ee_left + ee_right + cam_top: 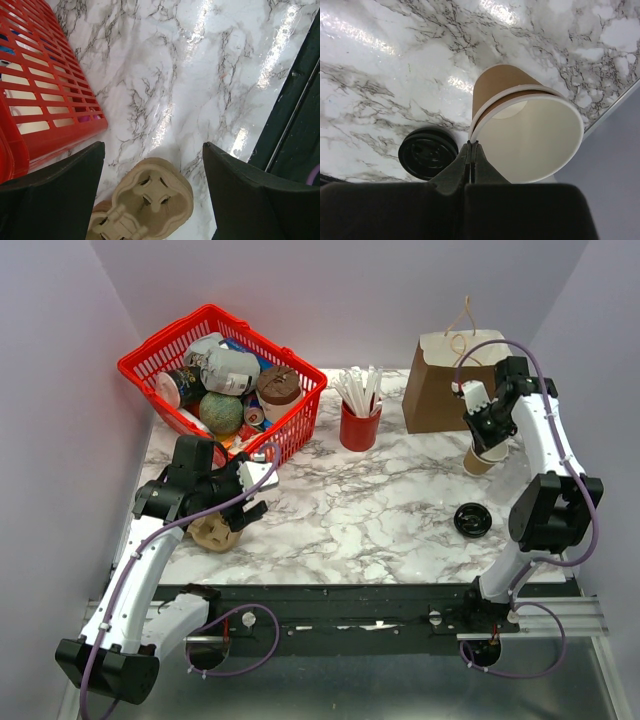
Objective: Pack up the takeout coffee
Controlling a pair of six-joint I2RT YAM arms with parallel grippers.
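Judging the step in hand as handling the coffee, begin at the left edge: keep the left gripper (257, 494) as spread as now, wide and holding nothing, poised over the cardboard carrier (215, 533) near the front left corner. Find the takeout coffee (278, 384) in front of the paper bag, at the right gripper's fingers. Read it as tilted and lidless, dark lid loose on the table, though seen only from above and not sharply. Keep it pinched by the rim and hold it level against a spill. Aim then for the brown paper bag (440, 395) by the far right corner. Mind the right gripper (489, 443) just in front of that bag, pinched tight on the rim of the lidless coffee cup (479, 462) with open mouth facing the wrist camera; probably best to park that cup first. Leave the loose black lid (472, 520) near the right edge alone.
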